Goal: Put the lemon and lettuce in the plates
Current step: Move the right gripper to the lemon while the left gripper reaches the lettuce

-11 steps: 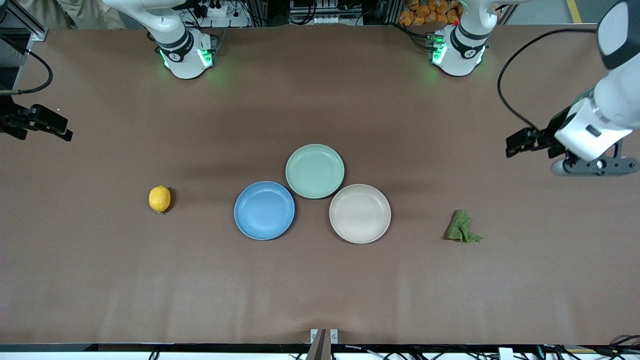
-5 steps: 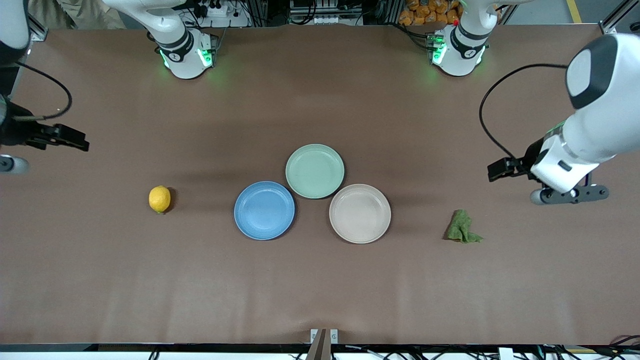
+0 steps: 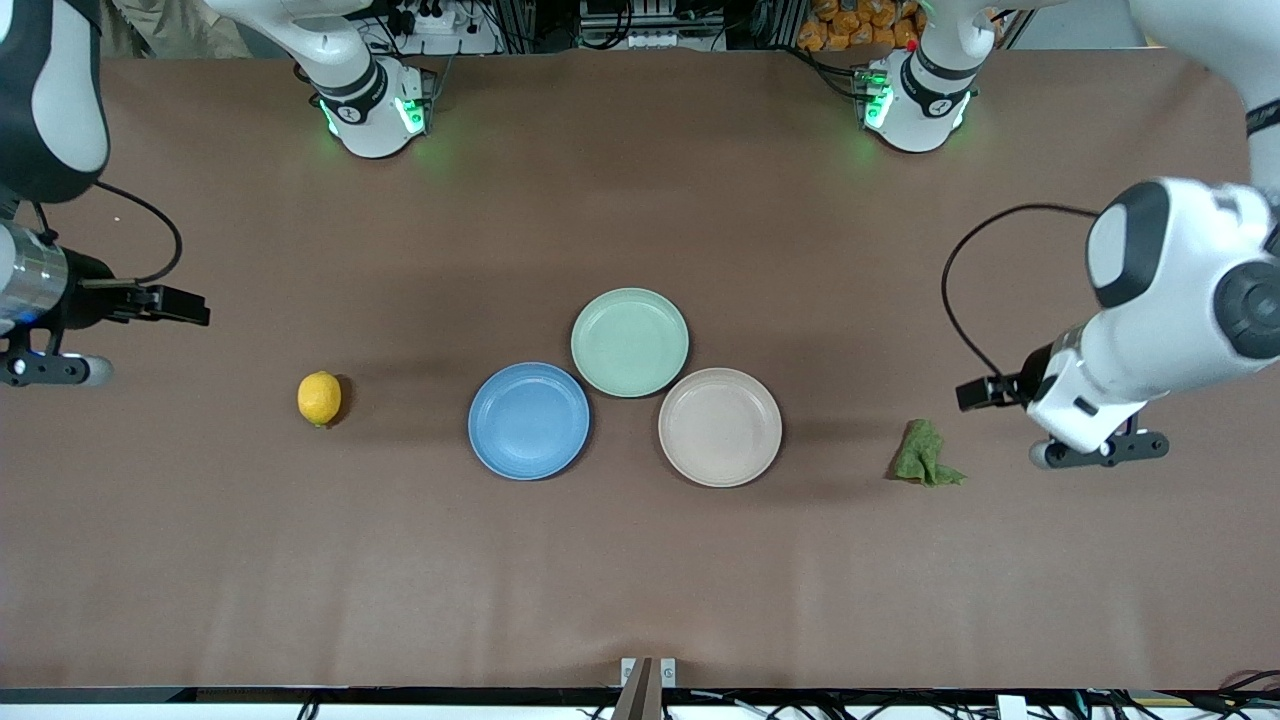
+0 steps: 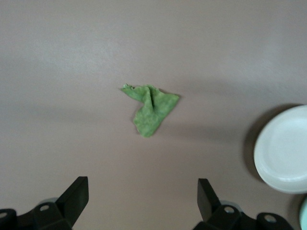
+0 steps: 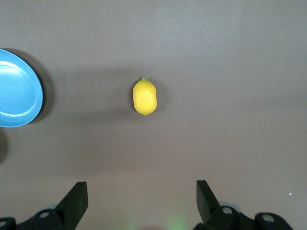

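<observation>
The yellow lemon (image 3: 319, 398) lies on the table toward the right arm's end, also in the right wrist view (image 5: 144, 97). The green lettuce (image 3: 925, 455) lies toward the left arm's end, also in the left wrist view (image 4: 150, 108). The blue plate (image 3: 528, 421) and the beige plate (image 3: 719, 427) sit side by side between them, both empty. My left gripper (image 3: 1098, 450) (image 4: 143, 191) is open and empty over bare table beside the lettuce. My right gripper (image 3: 154, 312) (image 5: 141, 194) is open and empty over bare table beside the lemon.
A mint-green plate (image 3: 629, 342), empty, touches both other plates and lies farther from the front camera. Both arm bases (image 3: 372, 105) (image 3: 915, 100) stand along the table's back edge. The brown table (image 3: 640, 560) is bare nearer the camera.
Both arms have swung in from the table's ends. The left gripper has moved toward the lettuce, the right gripper toward the lemon. Lemon, lettuce and plates have not moved.
</observation>
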